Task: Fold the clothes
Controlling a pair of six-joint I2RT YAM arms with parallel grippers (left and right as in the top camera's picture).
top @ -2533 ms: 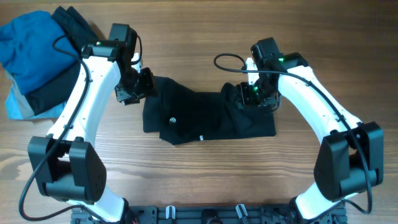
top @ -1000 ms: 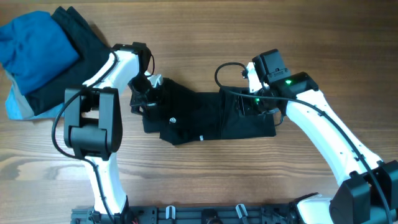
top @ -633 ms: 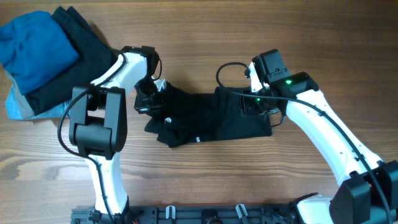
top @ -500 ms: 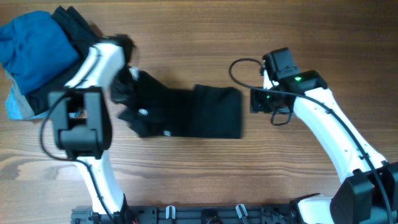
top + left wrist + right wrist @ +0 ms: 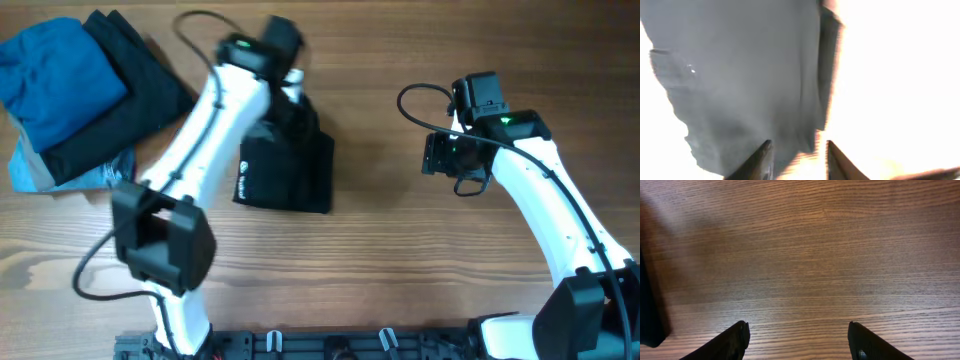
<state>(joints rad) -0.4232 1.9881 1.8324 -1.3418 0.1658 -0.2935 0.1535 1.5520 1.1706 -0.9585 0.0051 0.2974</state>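
Observation:
A black garment (image 5: 285, 172) lies folded into a compact rectangle on the wooden table, left of centre. My left gripper (image 5: 297, 108) hangs over its far edge. In the washed-out left wrist view the cloth (image 5: 740, 80) looks grey and fills the left side, and the left gripper's (image 5: 800, 160) fingers are apart with the cloth's edge just beyond them. My right gripper (image 5: 440, 157) is open and empty over bare wood, well right of the garment. The right wrist view shows the right gripper's (image 5: 800, 340) wide jaws and a dark strip of the garment (image 5: 647, 305) at the left edge.
A pile of clothes sits at the far left corner: a blue piece (image 5: 55, 75), a black piece (image 5: 125, 100) and a light blue piece (image 5: 30, 165) under them. The robot's base rail (image 5: 330, 345) runs along the front edge.
The spread-out garment has become a compact fold and slid left. My right gripper moved right. My left arm swung over to the garment's far side.

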